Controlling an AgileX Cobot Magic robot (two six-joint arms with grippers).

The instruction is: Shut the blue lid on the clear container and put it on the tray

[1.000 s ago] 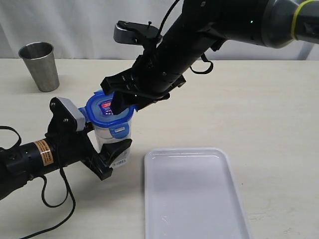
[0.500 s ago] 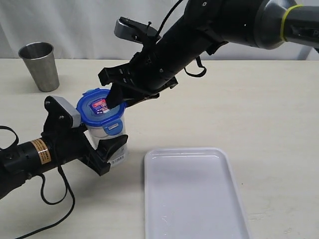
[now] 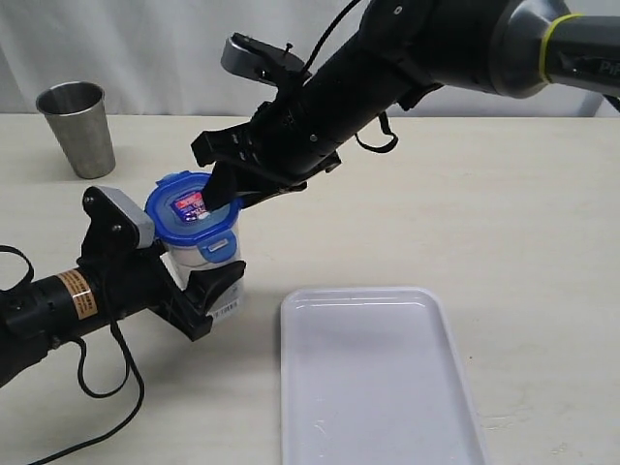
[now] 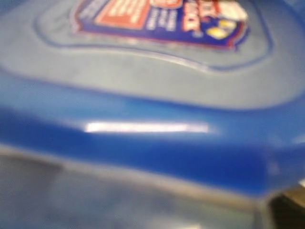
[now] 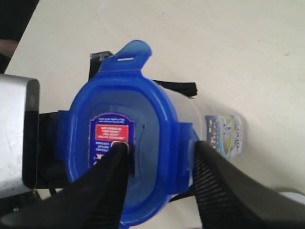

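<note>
The clear container [image 3: 207,260] stands upright on the table, and my left gripper [image 3: 208,283] is shut on its lower body from the left. The blue lid [image 3: 189,209] sits flat on its rim, sticker up. My right gripper [image 3: 225,190] comes down from above. In the right wrist view the blue lid [image 5: 143,109] fills the middle. One of the right gripper's [image 5: 159,150] fingers [image 5: 112,171] rests on the sticker and the other presses a side flap. The left wrist view shows only the blurred lid [image 4: 152,95] and container wall [image 4: 95,195]. The tray [image 3: 291,320] lies to the container's right.
A grey steel cup [image 3: 79,126] stands at the back left of the table. The left arm's black cable [image 3: 107,387] loops near the front left edge. The right arm reaches in from the upper right, over the table's middle.
The lid still lies on the container. The right gripper's jaws have narrowed onto it. Container and left gripper shifted slightly left.
</note>
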